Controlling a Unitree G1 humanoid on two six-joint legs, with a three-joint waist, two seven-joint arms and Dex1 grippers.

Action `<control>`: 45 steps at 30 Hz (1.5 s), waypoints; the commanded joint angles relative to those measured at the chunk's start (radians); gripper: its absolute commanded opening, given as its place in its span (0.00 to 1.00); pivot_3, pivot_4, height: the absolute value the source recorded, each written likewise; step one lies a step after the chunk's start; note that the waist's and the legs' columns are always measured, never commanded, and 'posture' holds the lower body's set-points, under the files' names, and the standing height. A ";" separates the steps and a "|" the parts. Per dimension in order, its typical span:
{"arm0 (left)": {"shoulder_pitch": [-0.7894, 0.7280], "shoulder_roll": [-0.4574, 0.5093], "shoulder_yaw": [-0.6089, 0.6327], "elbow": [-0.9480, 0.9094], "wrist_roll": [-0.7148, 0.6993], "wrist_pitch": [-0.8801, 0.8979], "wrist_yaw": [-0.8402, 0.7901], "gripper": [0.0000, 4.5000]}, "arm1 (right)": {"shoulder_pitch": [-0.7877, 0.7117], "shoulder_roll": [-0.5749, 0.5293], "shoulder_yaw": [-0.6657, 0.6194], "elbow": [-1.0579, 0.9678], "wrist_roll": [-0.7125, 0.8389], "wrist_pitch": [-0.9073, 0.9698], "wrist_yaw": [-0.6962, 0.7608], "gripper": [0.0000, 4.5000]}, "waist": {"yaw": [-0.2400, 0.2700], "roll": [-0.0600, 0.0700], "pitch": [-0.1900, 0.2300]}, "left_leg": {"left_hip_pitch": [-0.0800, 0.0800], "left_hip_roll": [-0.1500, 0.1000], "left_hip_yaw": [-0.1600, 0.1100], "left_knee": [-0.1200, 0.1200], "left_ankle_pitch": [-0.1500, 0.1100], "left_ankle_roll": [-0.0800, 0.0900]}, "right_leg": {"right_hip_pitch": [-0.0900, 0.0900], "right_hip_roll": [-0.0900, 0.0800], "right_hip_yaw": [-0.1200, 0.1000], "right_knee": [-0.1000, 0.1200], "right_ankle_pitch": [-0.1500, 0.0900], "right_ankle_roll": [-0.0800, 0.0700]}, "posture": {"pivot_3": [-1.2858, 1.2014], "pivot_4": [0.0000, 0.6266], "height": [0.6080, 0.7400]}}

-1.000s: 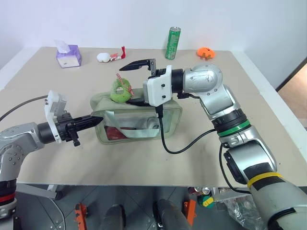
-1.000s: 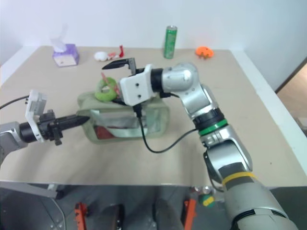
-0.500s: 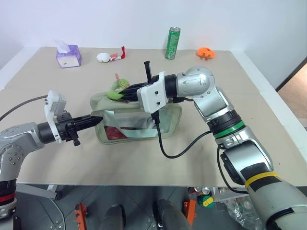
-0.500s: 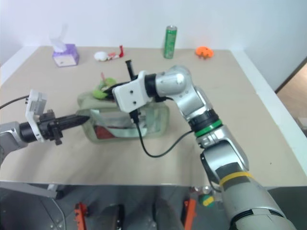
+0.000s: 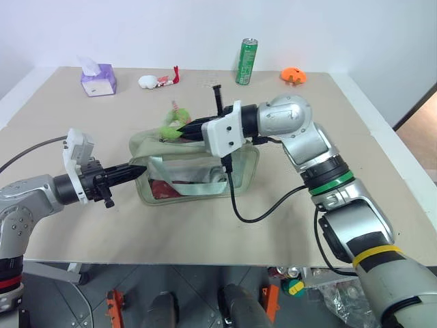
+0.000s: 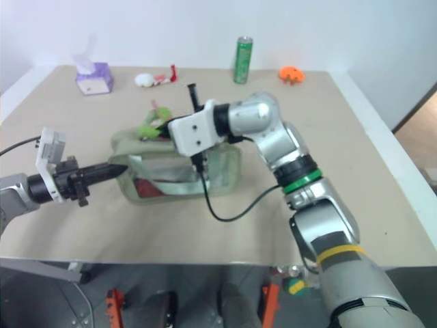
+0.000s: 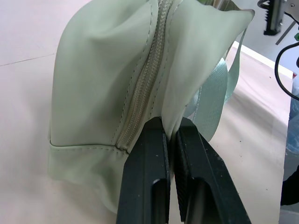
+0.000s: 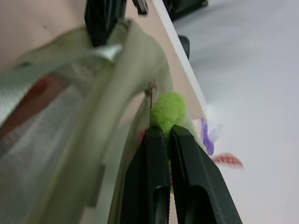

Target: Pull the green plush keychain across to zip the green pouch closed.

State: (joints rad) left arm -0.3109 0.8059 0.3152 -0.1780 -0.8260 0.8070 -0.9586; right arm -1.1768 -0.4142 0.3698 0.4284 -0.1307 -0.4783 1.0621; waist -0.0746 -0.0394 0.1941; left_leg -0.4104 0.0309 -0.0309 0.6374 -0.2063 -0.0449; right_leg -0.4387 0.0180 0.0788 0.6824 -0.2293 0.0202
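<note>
Left eye view: right fingers (image 5: 183,128) newly closed on keychain (image 5: 172,128)

Beige table (image 5: 82,225) with white edging, set against plain white wall (image 5: 136,27). Grey floor (image 5: 191,294) below front edge, wooden floor strip (image 5: 416,130) at far right. On far side: purple tissue box (image 5: 97,79), green can (image 5: 246,61), orange object (image 5: 292,75), small white-and-red item (image 5: 157,80). Even, soft lighting.

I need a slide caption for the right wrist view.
Right gripper pinching the lime-green plush keychain beside the sage-green fabric pouch.
</note>
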 commanded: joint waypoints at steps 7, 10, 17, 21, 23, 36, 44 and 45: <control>-0.037 -0.002 0.005 -0.001 -0.010 -0.022 -0.014 0.00 | 0.009 -0.014 -0.022 -0.061 0.028 0.022 0.017 0.02 | 0.000 0.000 0.000 | 0.000 0.000 0.000 0.000 0.000 0.000 | 0.000 0.000 0.000 0.000 0.000 0.000 | 0.52 0.24 1.00; -0.035 0.000 0.006 -0.001 -0.010 -0.021 -0.015 0.00 | 0.011 -0.027 -0.029 -0.056 0.024 0.020 0.019 0.02 | 0.000 0.000 0.000 | 0.000 0.000 0.000 0.000 0.000 0.000 | 0.000 0.000 0.000 0.000 0.000 0.000 | 0.52 0.24 1.00; -0.038 -0.004 -0.002 0.004 -0.006 -0.022 -0.017 0.00 | 0.007 -0.111 -0.027 -0.022 -0.039 -0.026 0.014 0.02 | 0.000 0.000 0.000 | 0.000 0.000 0.000 0.000 0.000 0.000 | 0.000 0.000 0.000 0.000 0.000 0.000 | 0.52 0.24 1.00; -0.046 -0.010 -0.010 0.010 -0.004 -0.028 -0.020 0.00 | -0.005 -0.179 -0.037 0.012 -0.096 -0.073 -0.026 0.02 | 0.001 0.000 0.000 | 0.000 -0.001 0.000 0.000 0.000 0.000 | 0.000 -0.001 0.000 0.000 0.000 0.000 | 0.52 0.24 1.00; -0.048 -0.011 -0.013 0.013 -0.003 -0.031 -0.022 0.00 | -0.017 -0.236 -0.052 0.034 -0.123 -0.096 -0.044 0.02 | 0.003 0.000 0.000 | 0.000 -0.001 0.000 0.000 0.000 0.000 | 0.000 -0.001 0.000 0.000 0.000 0.000 | 0.52 0.24 1.00; -0.066 -0.022 -0.040 0.042 0.009 -0.051 -0.038 0.00 | -0.031 -0.418 -0.101 0.111 -0.195 -0.095 -0.133 0.02 | 0.002 0.000 0.000 | 0.001 -0.002 0.001 -0.001 0.000 0.000 | 0.000 -0.002 0.001 0.000 -0.001 0.000 | 0.52 0.24 1.00; -0.087 -0.030 -0.050 0.057 0.026 -0.053 -0.047 0.00 | 0.021 -0.333 -0.159 -0.052 0.020 0.195 -0.002 0.27 | 0.001 0.000 0.000 | 0.001 -0.002 0.002 -0.001 0.000 0.000 | 0.001 -0.002 0.001 0.000 0.000 0.001 | 0.52 0.24 1.00; -0.087 -0.032 -0.050 0.055 0.026 -0.053 -0.047 0.00 | 0.020 -0.316 -0.171 -0.078 0.046 0.234 -0.003 0.35 | 0.001 0.000 0.000 | 0.001 -0.002 0.002 -0.001 0.000 0.000 | 0.001 -0.002 0.001 0.000 0.000 0.001 | 0.52 0.24 1.00</control>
State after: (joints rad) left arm -0.3771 0.7730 0.2564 -0.1082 -0.7937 0.7809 -0.9930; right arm -1.1367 -0.7333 0.2596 0.4226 -0.1502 -0.3075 1.0496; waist -0.0733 -0.0392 0.1942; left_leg -0.4093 0.0290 -0.0296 0.6370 -0.2060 -0.0448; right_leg -0.4381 0.0161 0.0797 0.6825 -0.2297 0.0208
